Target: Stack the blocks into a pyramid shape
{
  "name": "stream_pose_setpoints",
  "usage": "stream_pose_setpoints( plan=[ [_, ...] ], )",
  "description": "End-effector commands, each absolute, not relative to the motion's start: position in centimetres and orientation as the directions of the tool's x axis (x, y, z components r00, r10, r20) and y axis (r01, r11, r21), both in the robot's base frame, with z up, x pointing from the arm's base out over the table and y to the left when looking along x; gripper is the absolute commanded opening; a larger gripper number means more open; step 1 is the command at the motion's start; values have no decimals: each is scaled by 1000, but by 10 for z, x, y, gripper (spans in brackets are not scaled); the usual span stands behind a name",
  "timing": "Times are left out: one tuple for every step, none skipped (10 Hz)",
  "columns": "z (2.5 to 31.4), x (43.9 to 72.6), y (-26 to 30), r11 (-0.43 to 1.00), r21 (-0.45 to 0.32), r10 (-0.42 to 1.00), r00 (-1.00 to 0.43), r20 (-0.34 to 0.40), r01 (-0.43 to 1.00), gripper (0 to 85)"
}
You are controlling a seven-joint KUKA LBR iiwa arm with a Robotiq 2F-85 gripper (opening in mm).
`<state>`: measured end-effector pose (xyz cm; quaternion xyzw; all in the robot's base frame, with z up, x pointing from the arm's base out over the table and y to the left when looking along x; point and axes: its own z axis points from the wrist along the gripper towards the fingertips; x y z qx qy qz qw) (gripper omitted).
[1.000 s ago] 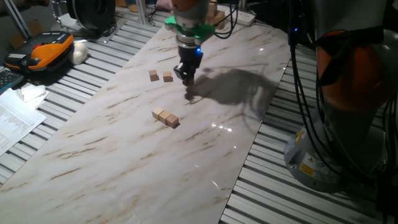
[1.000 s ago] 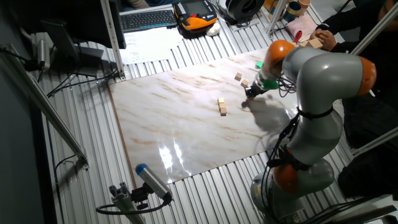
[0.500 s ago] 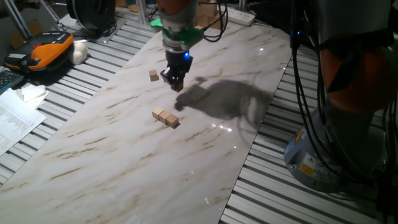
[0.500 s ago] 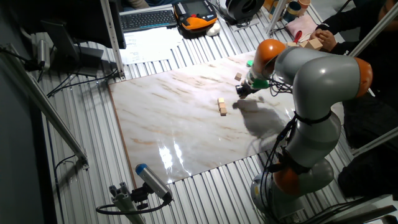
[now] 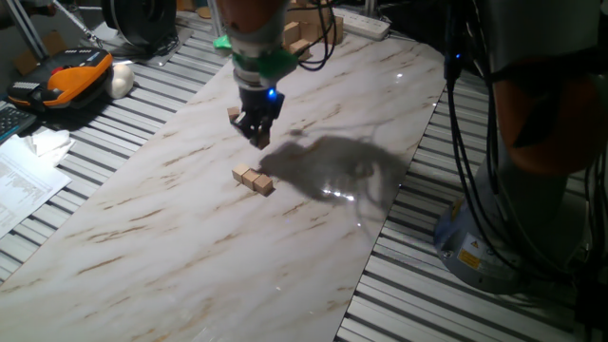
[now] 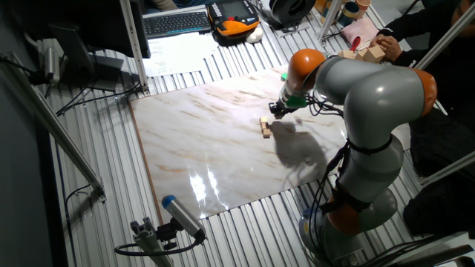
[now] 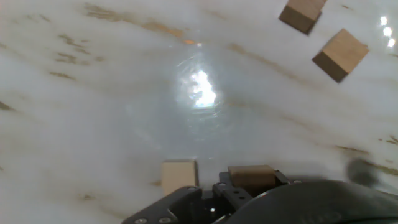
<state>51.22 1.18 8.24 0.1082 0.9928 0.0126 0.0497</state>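
On the marbled surface (image 5: 171, 247), nearest one fixed camera, a row of blocks (image 5: 253, 179) lies in a short slanting line of three cubes set close together; the other fixed view shows the same row (image 6: 265, 127) near the middle of the slab. Just beyond it the pincer (image 5: 255, 135) hangs above the surface, not touching it, casting a broad shadow to the right of the row. The hand view shows the pincer pinching a held block (image 7: 252, 177), seated low between the dark finger parts, with another block (image 7: 179, 173) on the surface just beside it. That block is the pale end cube of the row, in front of the pincer in the fixed view. Two more cubes lie at the upper right of the hand view, one block (image 7: 340, 54) tilted cornerwise and a second (image 7: 303, 14) cut by the frame edge. From the other side, the grey-and-orange arm (image 6: 371, 81) bends over the slab, with the pincer (image 6: 276, 110) just beyond the row. Farther off, an orange device (image 5: 81, 74) rests on the ribbed bench.
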Motion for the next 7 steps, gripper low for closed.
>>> stream_pose_setpoints(
  plan=[
    [82,512,13,980,37,197,-975,-100,194,0],
    [82,512,13,987,34,159,-981,-111,156,0],
    [82,512,13,992,45,124,-987,-106,120,0],
    [82,512,13,996,46,86,-991,-98,82,0],
    [82,512,13,997,43,60,-993,-98,56,0],
    [82,512,13,999,40,35,-993,-109,30,0],
    [82,512,13,998,58,42,-994,-102,36,0]
  ],
)
